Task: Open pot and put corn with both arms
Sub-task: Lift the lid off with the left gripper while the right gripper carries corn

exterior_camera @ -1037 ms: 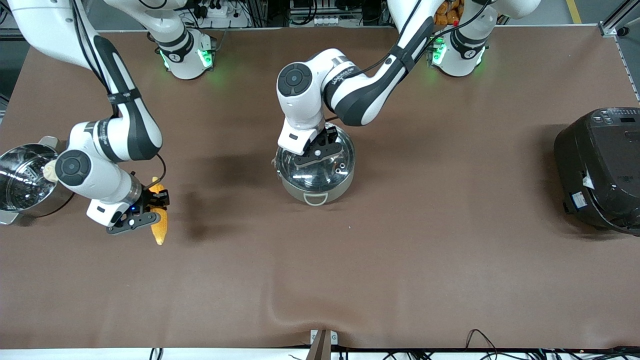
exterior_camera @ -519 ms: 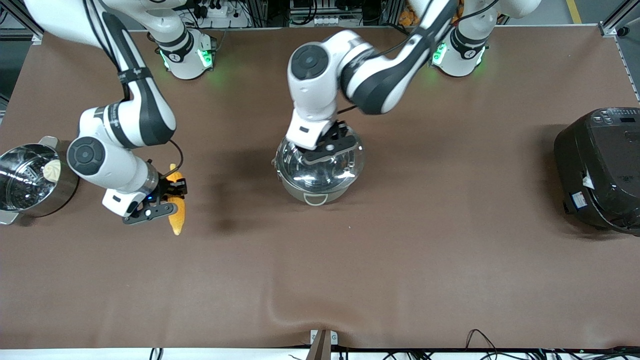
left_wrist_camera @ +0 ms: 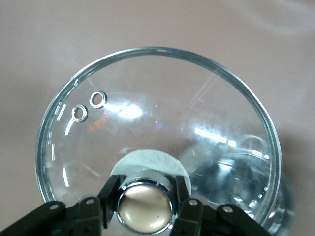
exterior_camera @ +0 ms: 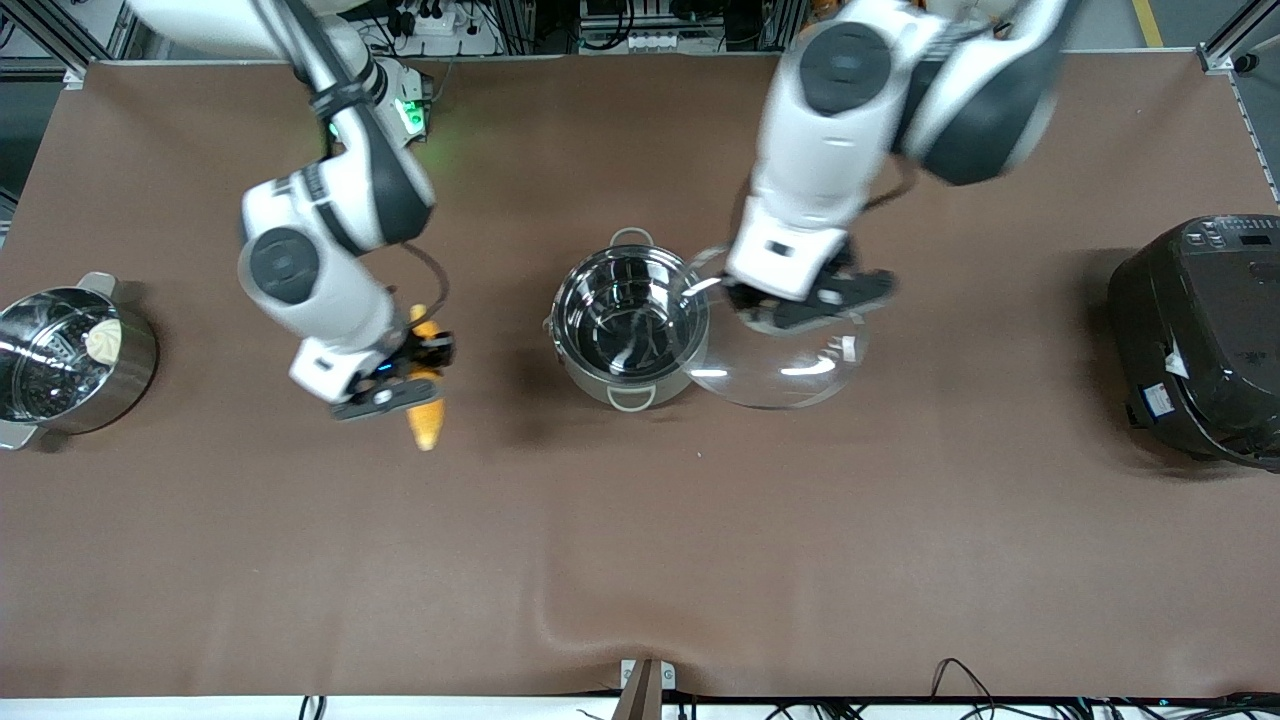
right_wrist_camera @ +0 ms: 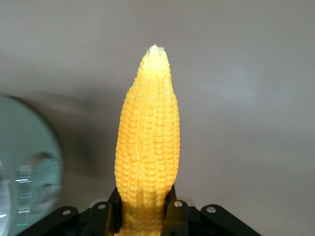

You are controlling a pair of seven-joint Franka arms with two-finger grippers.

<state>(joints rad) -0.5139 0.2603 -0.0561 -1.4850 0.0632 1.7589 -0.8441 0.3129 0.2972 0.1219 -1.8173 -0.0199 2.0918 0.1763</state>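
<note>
Right gripper (exterior_camera: 400,385) clamps the corn (exterior_camera: 427,420) in the air, cob lying level; the open pot (exterior_camera: 628,325) lies toward the left arm's end. Left gripper (exterior_camera: 805,300) grips the lid (exterior_camera: 790,370) by its knob (left_wrist_camera: 145,205), clear of the pot.

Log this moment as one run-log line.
left gripper: shut on clear glass lid, beside open steel pot | right gripper: shut on yellow corn cob, above brown table

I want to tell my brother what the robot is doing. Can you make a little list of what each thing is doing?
pot: open, nothing inside
lid: lifted, held by its knob, beside the pot toward the left arm's end
left gripper: shut on the knob
corn: up in the air, over the table
right gripper: shut on the corn
steamer pot: holds a white bun
</note>
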